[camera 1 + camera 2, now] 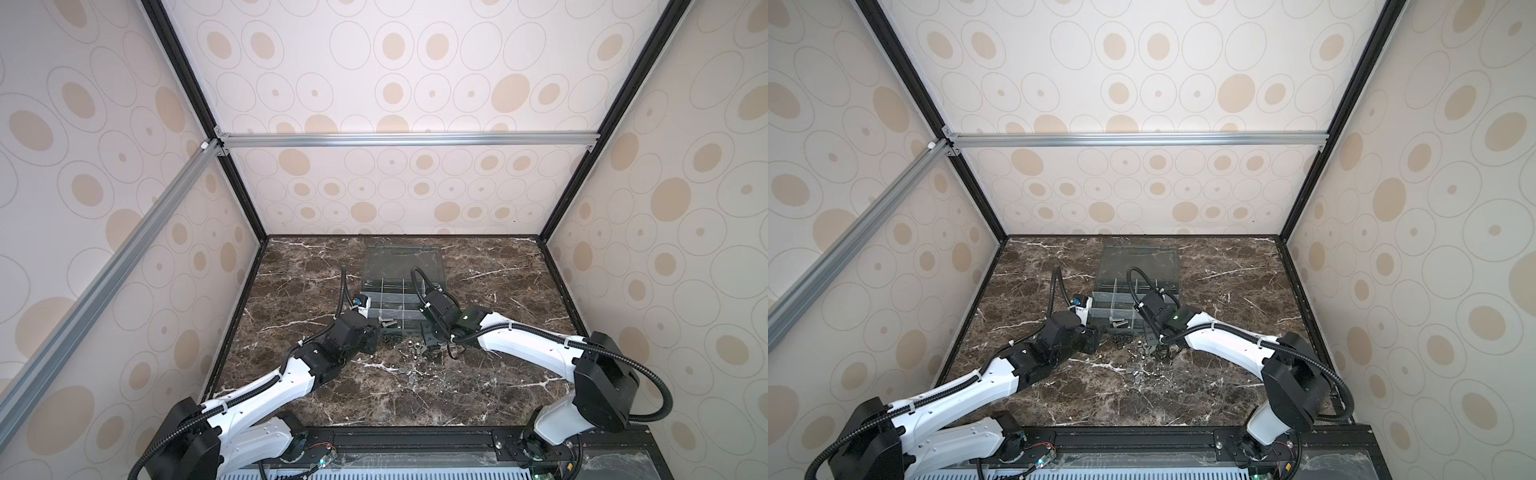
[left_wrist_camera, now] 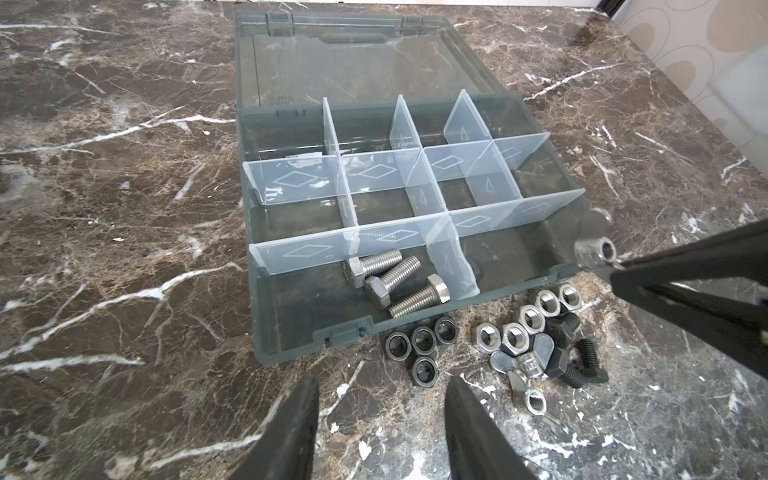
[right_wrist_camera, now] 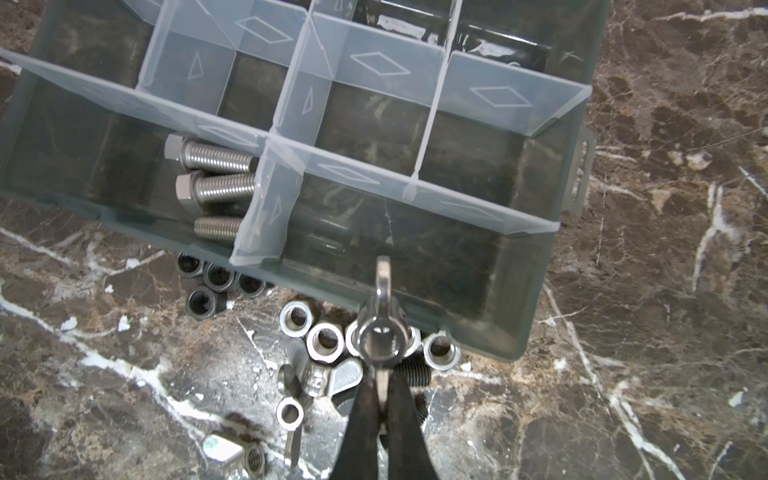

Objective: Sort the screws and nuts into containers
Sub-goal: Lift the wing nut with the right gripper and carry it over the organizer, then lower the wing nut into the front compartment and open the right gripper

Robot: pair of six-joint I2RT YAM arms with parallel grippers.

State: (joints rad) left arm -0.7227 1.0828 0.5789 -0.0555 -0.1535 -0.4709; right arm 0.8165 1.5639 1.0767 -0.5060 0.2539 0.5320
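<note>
The left gripper point(image 2: 380, 384) is seen low over the marble table point(image 2: 124, 249), jaws apart with nothing between them, just before the near wall of the organizer box point(image 2: 291, 332). 3 silver screws point(image 2: 399, 282) lie in the near left cell point(image 2: 299, 299); the open lid point(image 2: 365, 58) lies flat behind the box. Outside the near wall, 4 black nuts point(image 2: 419, 345) are grouped, then silver nuts point(image 2: 528, 320), loose wing nuts point(image 2: 523, 365) and black screws point(image 2: 577, 361) (overlapping, so the count is unclear). The right gripper point(image 3: 380, 374) is clamped on the held wing nut point(image 3: 380, 336), raised beside the box's near right corner. Its fingers are cut off by the frame edge in the left wrist view. In both top views the loose parts are too small to be told apart. Open marble is noted left of the box.
</note>
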